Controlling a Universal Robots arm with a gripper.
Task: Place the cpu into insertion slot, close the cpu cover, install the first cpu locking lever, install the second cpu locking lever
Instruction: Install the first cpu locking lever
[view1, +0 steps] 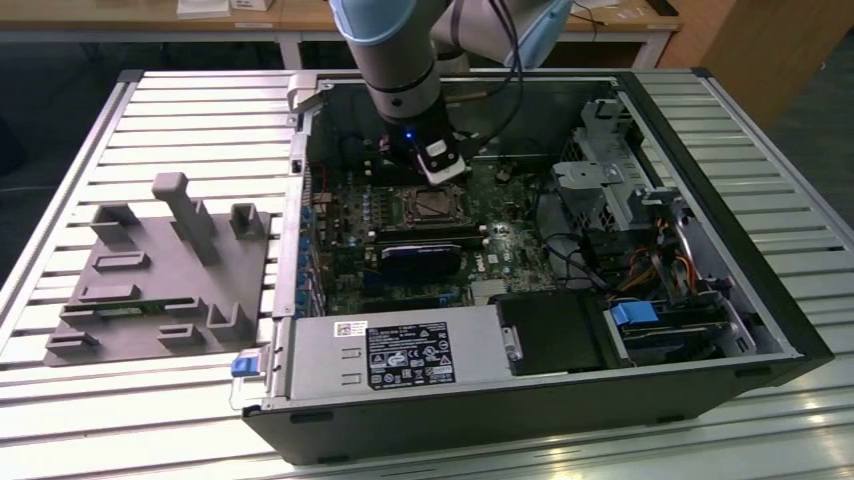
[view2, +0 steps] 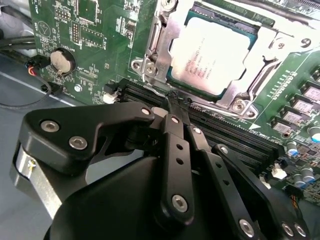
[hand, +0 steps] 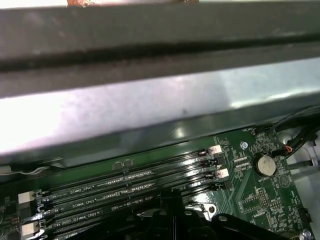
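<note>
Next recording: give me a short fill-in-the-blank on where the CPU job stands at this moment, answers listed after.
1. In the second wrist view, the cpu lies seated in the ______.
2. The cpu cover is down around the chip, whose grey top shows through the cover's central ______.
3. The gripper has its fingertips pressed ______, holding nothing.
4. In the first wrist view, a round ______ cell sits on the green board beside the memory slots.

Missing words: insertion slot; window; together; coin

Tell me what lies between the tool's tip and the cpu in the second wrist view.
In the second wrist view, the long black memory slots and the near edge of the cpu cover lie between the tool and the cpu.
</note>
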